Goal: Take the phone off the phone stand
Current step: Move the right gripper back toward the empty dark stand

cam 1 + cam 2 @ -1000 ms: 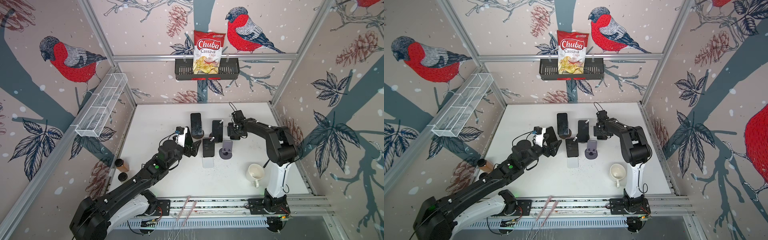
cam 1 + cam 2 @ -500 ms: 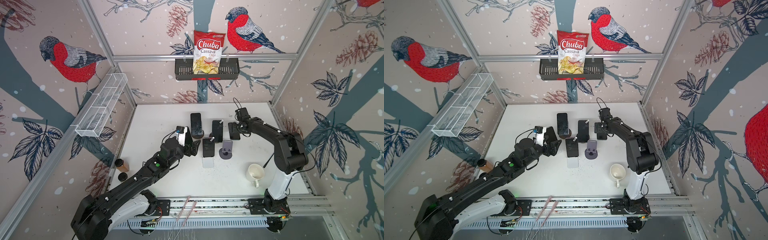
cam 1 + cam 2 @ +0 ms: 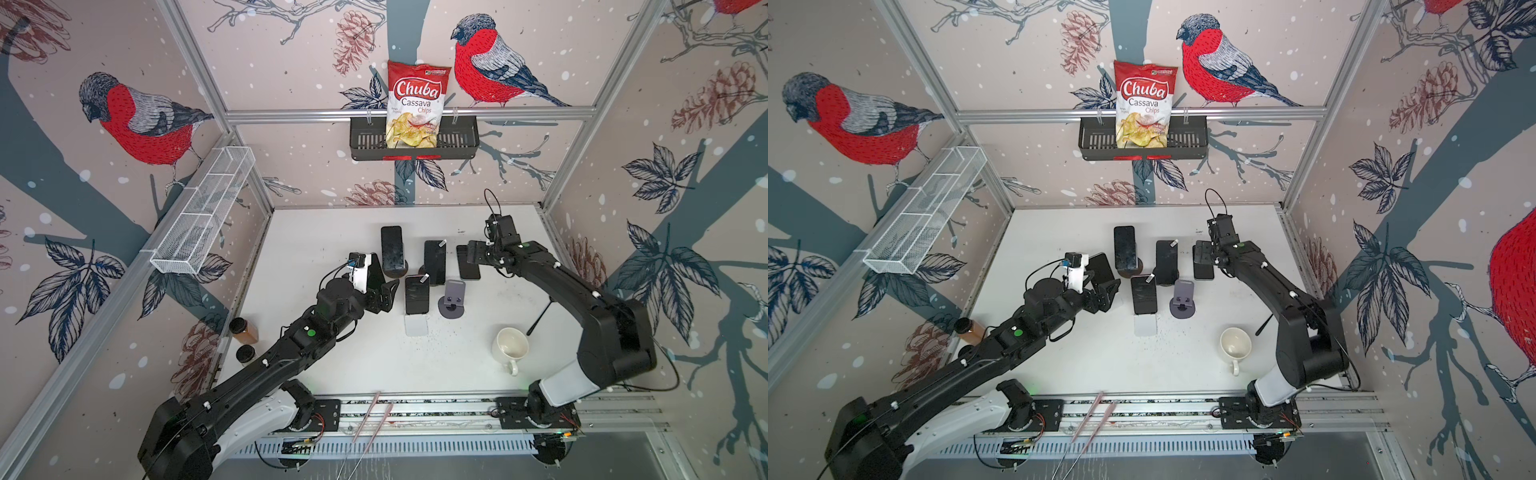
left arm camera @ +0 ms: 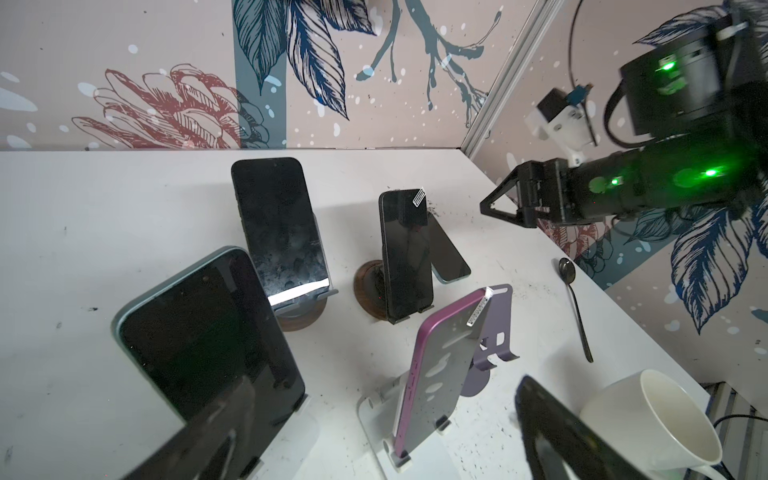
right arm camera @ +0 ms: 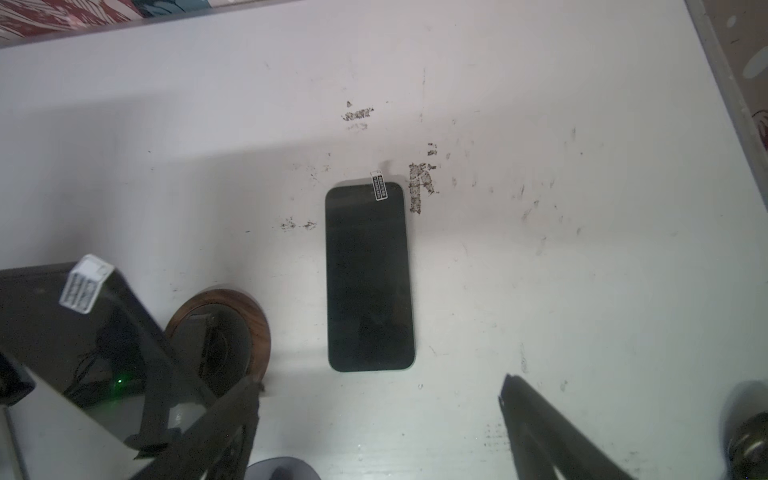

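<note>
**Phone lies flat on the desk, both grippers open**

Starting at the desk's left edge, you see a brown bottle (image 3: 244, 330) standing against the wall. Your left gripper (image 3: 384, 291) hovers left of the phone cluster with its jaws spread and nothing between them; the left wrist view shows a teal-edged phone (image 4: 208, 332) propped on a stand directly ahead of it.

Toward the middle of the desk, three more phones sit on stands: a large dark phone (image 3: 392, 250) on a round wooden base, a pink-edged phone (image 4: 440, 370) on a white stand (image 3: 416, 325), and a tagged phone (image 3: 434, 262) on a second wooden base (image 5: 218, 336). An empty purple stand (image 3: 454, 298) sits just right of the white one.

Next comes the removed phone (image 5: 369, 277), lying flat, screen up, on the bare desk near the back, beside the second wooden base. Your right gripper (image 3: 473, 253) hangs above it, jaws apart, holding nothing; in the right wrist view both fingers (image 5: 536, 419) are clear of the phone.

Toward the right front corner you see a white mug (image 3: 510, 347) and a dark spoon (image 4: 575, 307).
</note>
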You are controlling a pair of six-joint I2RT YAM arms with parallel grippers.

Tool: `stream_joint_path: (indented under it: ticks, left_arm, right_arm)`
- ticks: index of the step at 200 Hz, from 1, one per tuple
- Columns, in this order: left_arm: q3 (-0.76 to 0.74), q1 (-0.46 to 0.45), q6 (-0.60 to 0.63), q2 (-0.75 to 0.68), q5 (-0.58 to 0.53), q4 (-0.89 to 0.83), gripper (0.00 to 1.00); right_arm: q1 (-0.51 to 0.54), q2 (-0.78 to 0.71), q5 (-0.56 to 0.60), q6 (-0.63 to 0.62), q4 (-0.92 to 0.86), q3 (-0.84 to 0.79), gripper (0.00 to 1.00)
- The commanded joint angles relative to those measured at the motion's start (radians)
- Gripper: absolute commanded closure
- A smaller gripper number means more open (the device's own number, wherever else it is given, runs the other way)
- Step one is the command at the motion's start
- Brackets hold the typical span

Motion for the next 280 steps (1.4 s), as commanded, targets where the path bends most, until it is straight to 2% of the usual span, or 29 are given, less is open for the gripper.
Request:
stream_joint_path:
  ticks: [1, 65, 116, 171, 224, 280]
  left_arm:
    - [0.017, 0.0, -0.028, 0.014, -0.011, -0.037, 0.03]
    - [0.04, -0.001, -0.046, 0.062, 0.013, -0.075, 0.03]
    - [0.05, -0.002, -0.034, 0.057, 0.008, -0.073, 0.03]
    - [0.052, -0.002, -0.02, 0.052, 0.005, -0.064, 0.03]
    - [0.04, -0.002, -0.013, 0.06, 0.011, -0.041, 0.03]
    - [0.041, -0.002, 0.007, 0.062, -0.011, -0.048, 0.03]
  right_arm:
    - [0.025, -0.069, 0.054, 0.04, 0.008, -0.037, 0.08]
    - [0.133, -0.312, 0.102, 0.067, 0.0, -0.154, 0.07]
    - [0.222, -0.387, 0.08, 0.083, -0.029, -0.177, 0.05]
    - [0.321, -0.357, 0.091, 0.128, -0.028, -0.214, 0.04]
    - [0.338, -0.289, 0.048, 0.176, 0.031, -0.269, 0.04]
    - [0.357, -0.189, 0.073, 0.196, 0.056, -0.267, 0.05]
